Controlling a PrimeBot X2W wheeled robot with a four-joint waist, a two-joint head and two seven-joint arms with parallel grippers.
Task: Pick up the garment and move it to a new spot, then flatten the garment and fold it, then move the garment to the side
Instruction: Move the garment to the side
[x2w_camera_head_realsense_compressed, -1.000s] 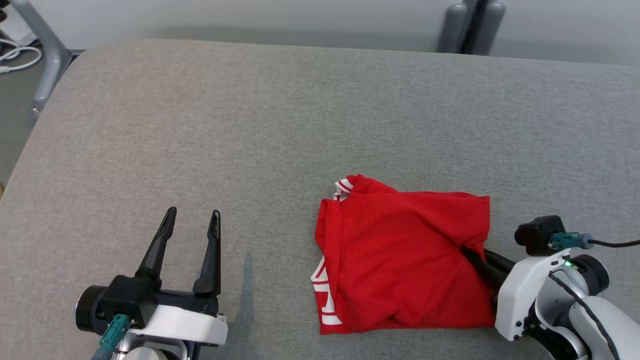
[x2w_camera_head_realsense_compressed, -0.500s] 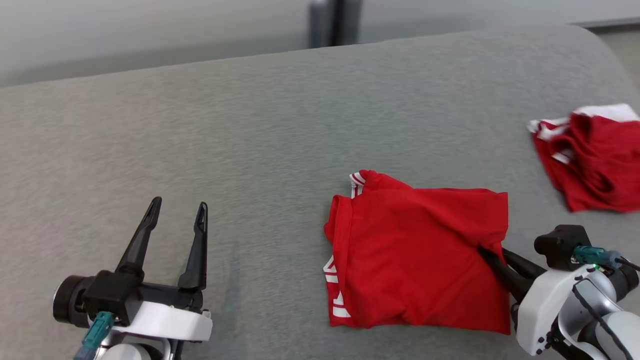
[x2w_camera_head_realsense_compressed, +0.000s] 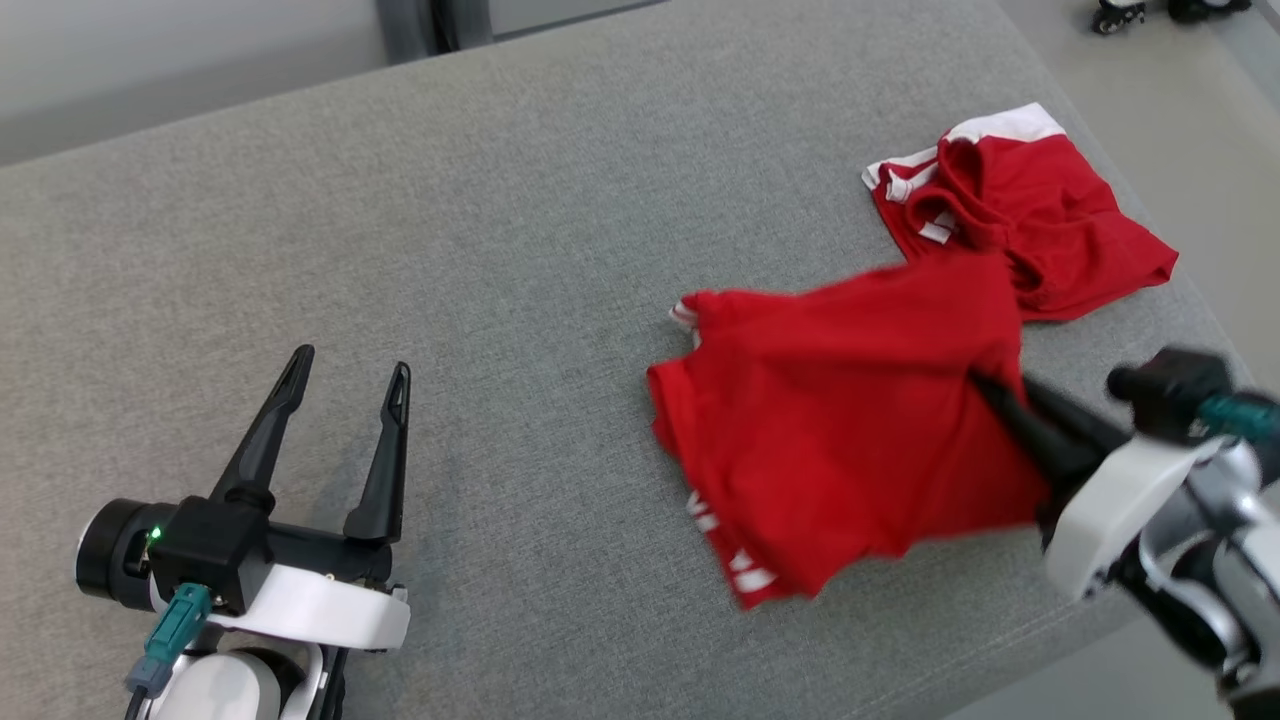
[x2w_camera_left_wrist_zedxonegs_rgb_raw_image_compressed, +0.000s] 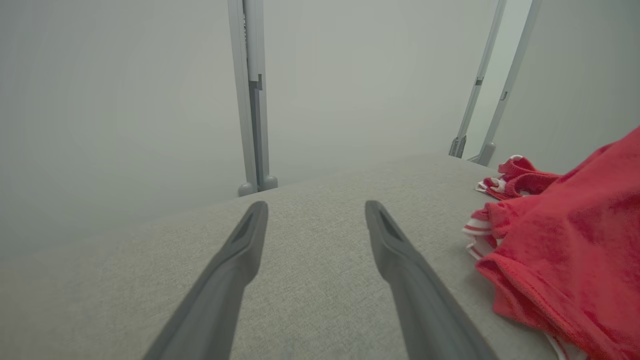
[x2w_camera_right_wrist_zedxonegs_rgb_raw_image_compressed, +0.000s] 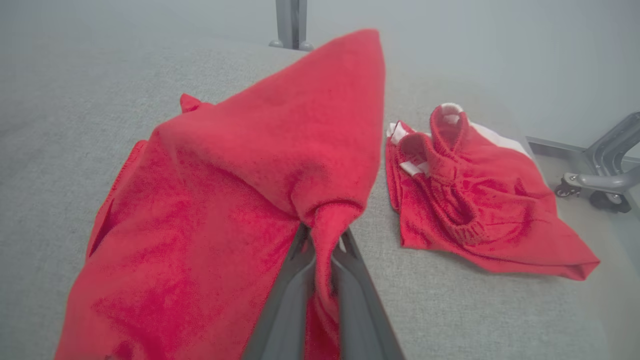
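I take this for a robotics lab: grey cloth-covered bench, bare pale wall upper left, metal frame post along the top, caster wheels upper right.

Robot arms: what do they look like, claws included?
White, rounded arm shells with black wrist blocks. The left claw and right claw each have two long, tapering dark fingers. A teal cable plug sits at each wrist; a small green light glows on the left.
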